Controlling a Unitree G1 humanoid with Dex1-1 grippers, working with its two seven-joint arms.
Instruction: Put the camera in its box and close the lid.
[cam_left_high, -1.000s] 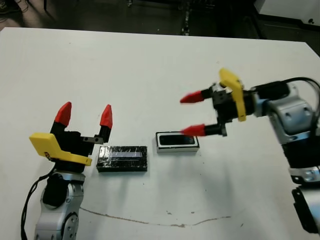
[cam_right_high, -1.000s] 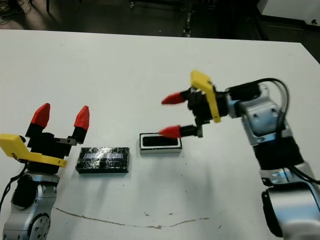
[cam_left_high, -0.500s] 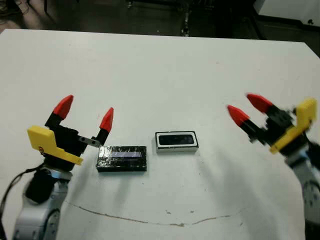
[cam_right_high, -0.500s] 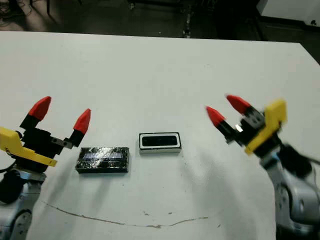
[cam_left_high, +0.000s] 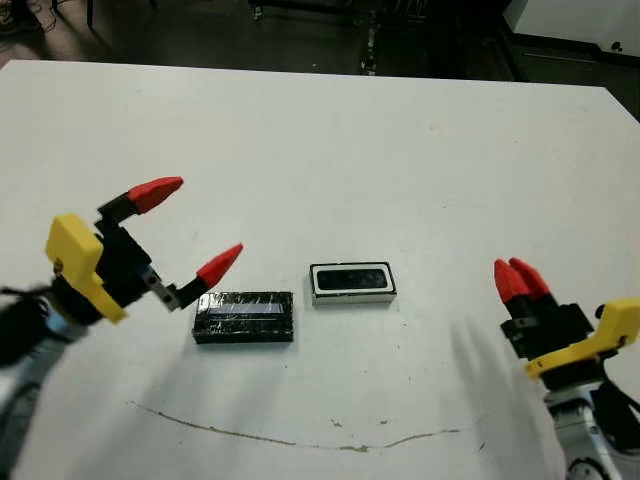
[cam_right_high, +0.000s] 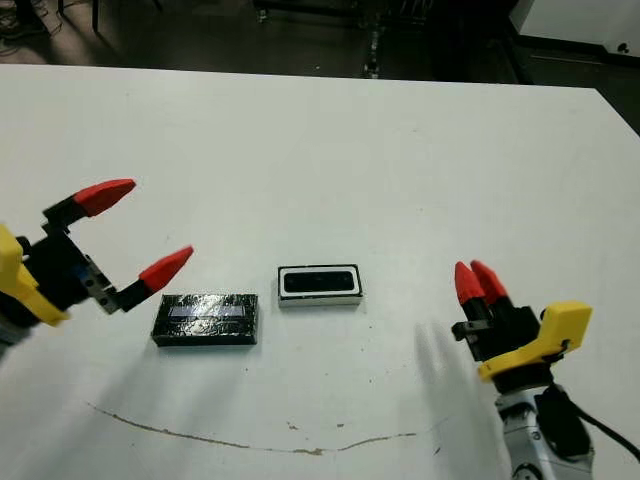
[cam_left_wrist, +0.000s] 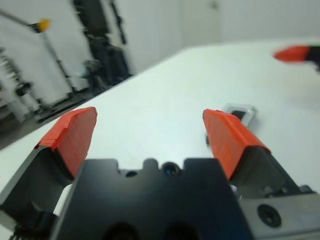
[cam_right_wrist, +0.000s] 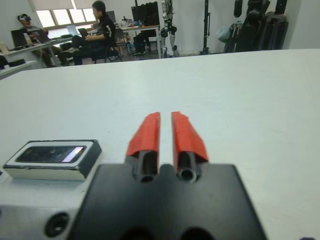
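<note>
1. The camera (cam_left_high: 352, 277) lies flat inside the box (cam_left_high: 353, 297), a thin dark bar filling the white tray's hollow, near the middle of the desk (cam_left_high: 330, 150).
2. The box stands uncovered, its white walls showing all round the bar; in the right wrist view it sits off to one side of that claw's fingers.
3. The lid (cam_left_high: 244, 316) lies flat on the desk just beside the box, on the robot's left, apart from it by a narrow strip of white, pale stripe facing up.
4. The left claw (cam_left_high: 188, 228) hangs above the desk just left of the lid, released, its two red fingertips spread wide and grasping nothing; the lower tip points past the lid's far-left corner.
5. The right claw (cam_left_high: 519, 280) sits well to the right of the box, almost shut, its two red tips a small gap apart with nothing between them.
6. A thin brown line (cam_left_high: 300, 442) runs across the desk nearer the robot.
7. Beyond the desk, seated people (cam_right_wrist: 95, 30) show at tables in the right wrist view.
</note>
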